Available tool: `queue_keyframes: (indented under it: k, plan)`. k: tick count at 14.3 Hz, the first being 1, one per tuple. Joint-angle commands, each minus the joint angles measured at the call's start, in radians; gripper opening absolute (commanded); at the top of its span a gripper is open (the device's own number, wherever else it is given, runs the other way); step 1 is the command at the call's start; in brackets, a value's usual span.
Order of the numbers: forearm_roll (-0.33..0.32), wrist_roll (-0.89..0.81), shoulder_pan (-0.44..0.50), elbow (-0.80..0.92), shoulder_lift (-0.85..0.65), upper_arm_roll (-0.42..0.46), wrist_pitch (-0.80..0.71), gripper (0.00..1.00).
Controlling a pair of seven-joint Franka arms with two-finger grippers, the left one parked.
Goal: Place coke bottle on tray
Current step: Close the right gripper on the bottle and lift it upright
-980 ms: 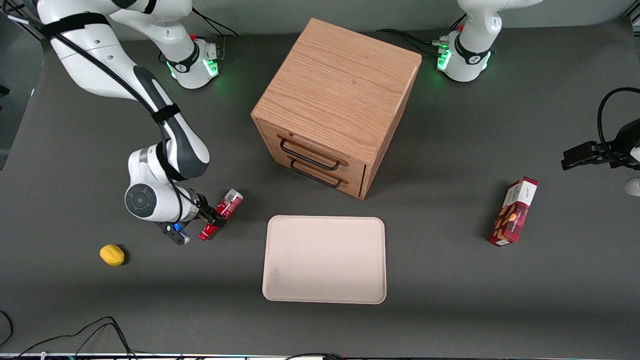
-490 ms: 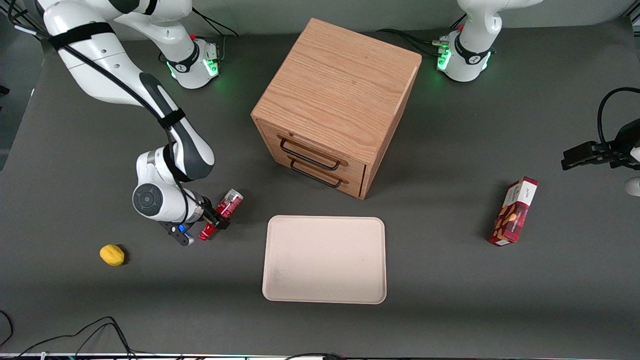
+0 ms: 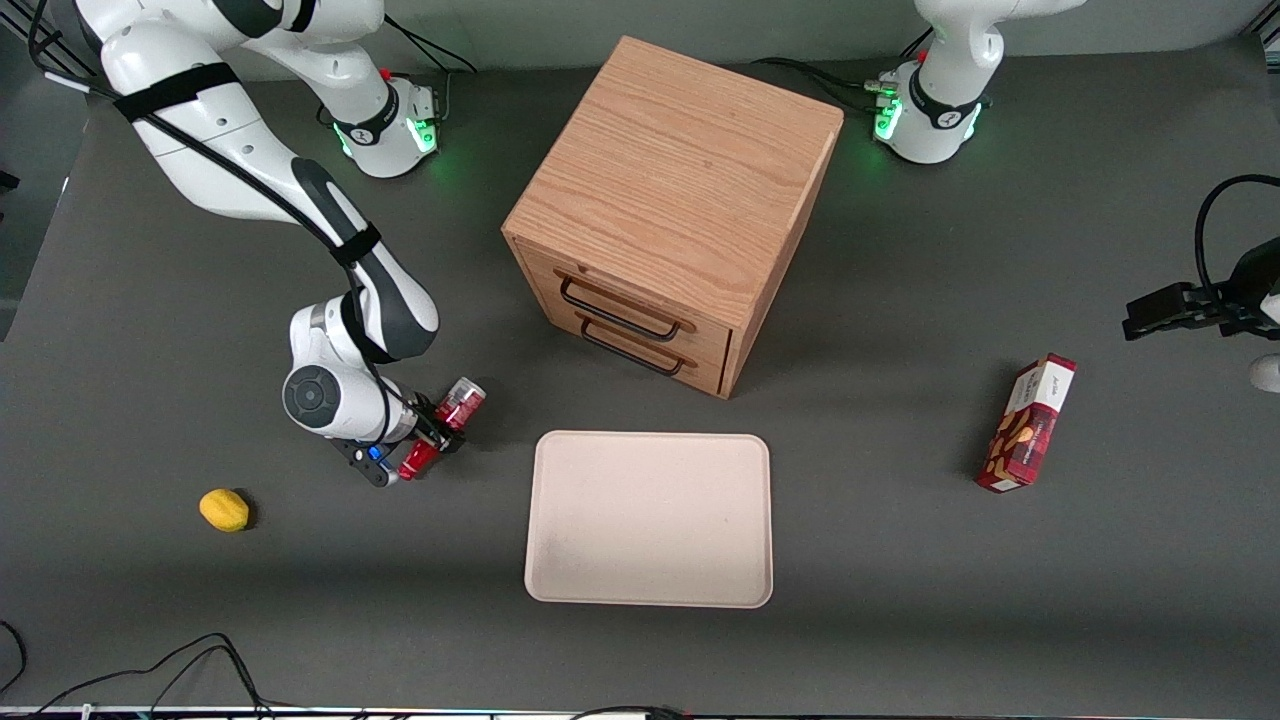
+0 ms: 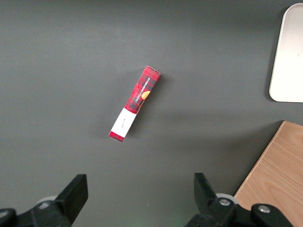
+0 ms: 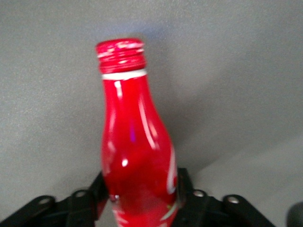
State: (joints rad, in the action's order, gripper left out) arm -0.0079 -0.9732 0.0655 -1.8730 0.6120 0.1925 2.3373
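The coke bottle (image 3: 445, 425) is a slim red bottle with a silver base, tilted, lying on the table beside the tray's end toward the working arm. My right gripper (image 3: 432, 432) is closing around the bottle's body. In the right wrist view the bottle (image 5: 135, 146) fills the space between the black fingers (image 5: 97, 191), its red cap pointing away from the wrist. The tray (image 3: 650, 518) is a large pale beige rectangle lying flat, nearer the front camera than the cabinet. A corner of the tray (image 4: 288, 61) shows in the left wrist view.
A wooden two-drawer cabinet (image 3: 675, 205) stands at the table's middle. A yellow lemon (image 3: 224, 509) lies toward the working arm's end. A red snack box (image 3: 1027, 423) lies toward the parked arm's end, also in the left wrist view (image 4: 135, 103).
My right arm has moved down to the bottle, which has stayed in place. The tray, lemon and box have not moved.
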Motion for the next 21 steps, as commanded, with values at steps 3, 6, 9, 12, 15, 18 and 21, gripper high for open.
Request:
queue_keyframes:
  k: [3, 6, 9, 12, 15, 18, 21]
  plan:
    - [-0.023, -0.021, 0.005, 0.015, -0.026, 0.010, -0.007, 0.00]
    - [-0.046, 0.023, 0.002, 0.090, -0.086, 0.024, -0.161, 0.00]
    - [-0.049, 0.167, 0.004, 0.211, -0.152, 0.027, -0.352, 0.00]
    - [-0.049, 0.293, 0.002, 0.412, -0.167, 0.079, -0.517, 0.00]
    - [-0.046, 0.404, 0.019, 0.601, -0.101, 0.126, -0.593, 0.00]
    - [-0.047, 0.406, 0.031, 0.779, 0.087, 0.205, -0.581, 0.00]
    - [-0.046, 0.390, 0.059, 0.871, 0.279, 0.211, -0.483, 0.00]
